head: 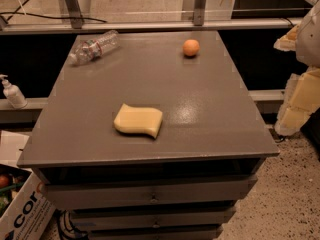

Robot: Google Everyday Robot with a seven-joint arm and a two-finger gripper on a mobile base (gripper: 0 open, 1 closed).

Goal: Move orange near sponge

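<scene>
The orange [190, 47] is a small round fruit resting at the far right of the grey table top [200, 109]. The sponge [138, 120] is a pale yellow block with wavy edges, lying flat near the front middle of the table, well apart from the orange. My gripper [296, 70] hangs at the right edge of the view, beyond the table's right side and off its surface. Its pale yellow fingers [300, 101] stand apart and hold nothing. It is far from both the orange and the sponge.
A clear plastic bottle [95, 46] lies on its side at the far left of the table. A pump bottle [12, 92] stands on a ledge to the left. A cardboard box [22, 214] sits on the floor at lower left. Drawers [150, 194] are under the table top.
</scene>
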